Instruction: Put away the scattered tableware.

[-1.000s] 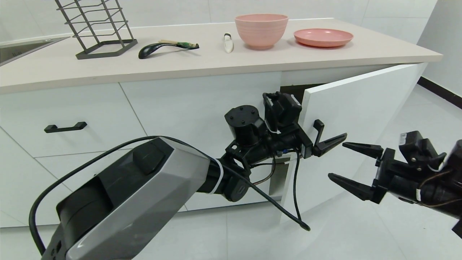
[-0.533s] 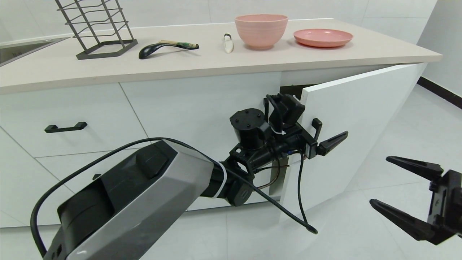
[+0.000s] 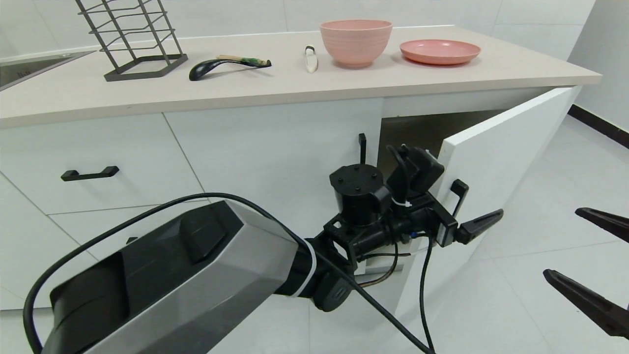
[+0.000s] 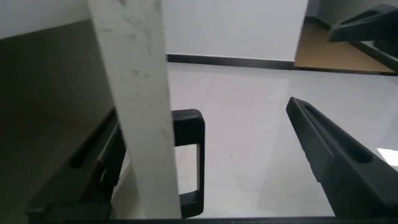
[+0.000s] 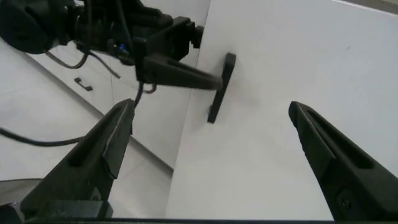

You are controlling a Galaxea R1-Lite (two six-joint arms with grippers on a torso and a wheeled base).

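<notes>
Your left pincer (image 4: 203, 106), spread wide, straddles the cupboard door's (image 3: 506, 142) free edge beside its upright handle (image 3: 459, 189); your right pincer (image 3: 561, 242), also spread, hangs farther off.

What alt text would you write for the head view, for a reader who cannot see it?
The left gripper has its open jaws astride the edge of a partly open white cabinet door, beside its black handle. The right gripper hangs open nearby; the counter above holds a pink bowl and a pink plate.
</notes>
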